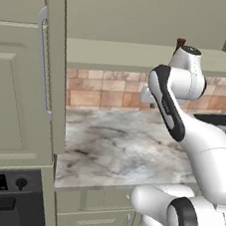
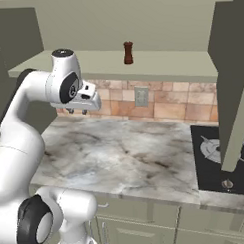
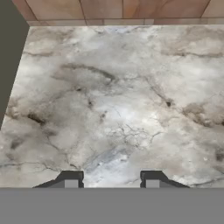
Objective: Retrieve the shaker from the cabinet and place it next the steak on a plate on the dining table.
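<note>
While the end effector (image 2: 77, 110) hung fingers-down over the marble table (image 2: 135, 153), it gripped nothing and touched nothing. In the hand view its two dark fingertips (image 3: 70, 179) stood apart with bare veined stone showing between them, so the jaws were parted, though how wide they could still go I could not tell. The shaker (image 2: 128, 52) stood upright on the open cabinet's shelf (image 2: 182, 64), its long axis vertical, well above the end effector and off to the right of it in the right base view, farther back toward the wall. In the left base view only its knob and upper part (image 1: 180, 42) rose behind the arm's wrist. As I judged it, the coming move turned on that offset: the hand had to rise to shelf height, tip its fingers toward horizontal, and reach in to close across the shaker's narrow waist. The cabinet door (image 2: 233, 105) hung open at the right.
</note>
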